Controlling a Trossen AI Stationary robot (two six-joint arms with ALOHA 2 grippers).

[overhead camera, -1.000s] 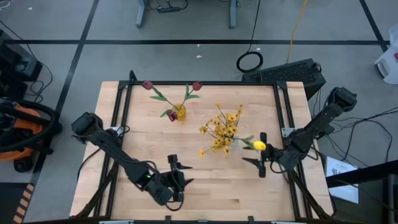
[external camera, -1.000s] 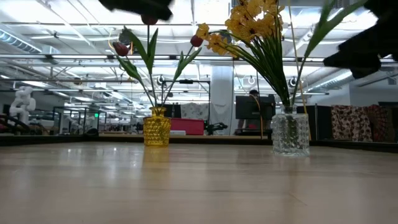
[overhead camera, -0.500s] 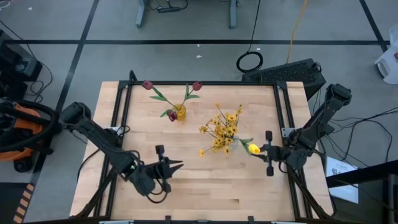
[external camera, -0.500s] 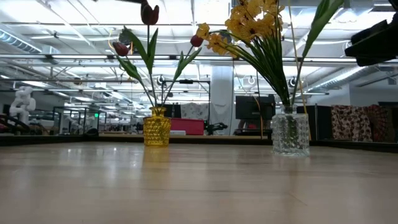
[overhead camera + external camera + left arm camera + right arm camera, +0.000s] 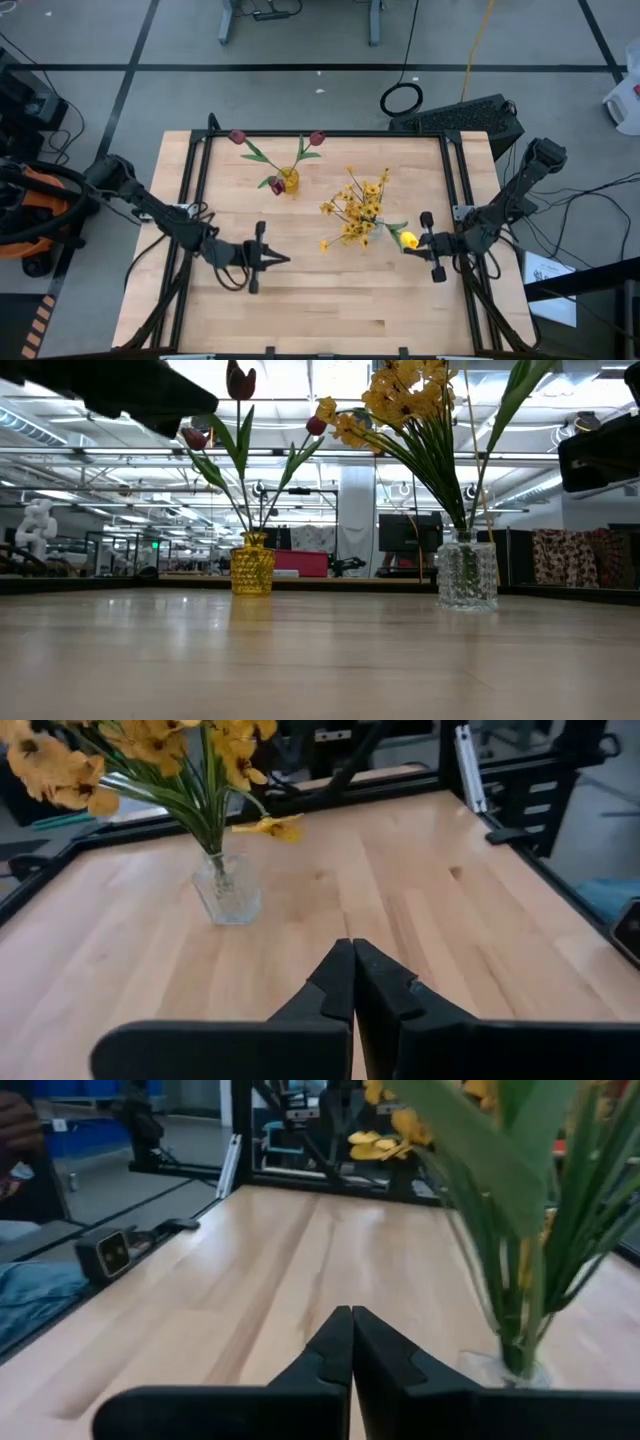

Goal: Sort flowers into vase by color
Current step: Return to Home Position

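A yellow vase at the far left holds three dark-red tulips on leafy stems. A clear glass vase near the middle holds sprays of small yellow blossoms and a yellow tulip that leans toward the right. My left gripper hovers shut near the table's middle, left of the glass vase and pointing at it. My right gripper hovers shut just right of the glass vase, beside the yellow tulip, with nothing between its fingers.
Black frame rails run along the table's left, right and far edges. A small camera block sits on the table by one rail. Bare wooden tabletop stretches across the near half.
Both grippers have shut on nothing. My left gripper has drawn back from the near edge toward the table's left and turned level, pointing right. My right gripper stays beside the yellow tulip, whose head now sits a little closer to the glass vase.
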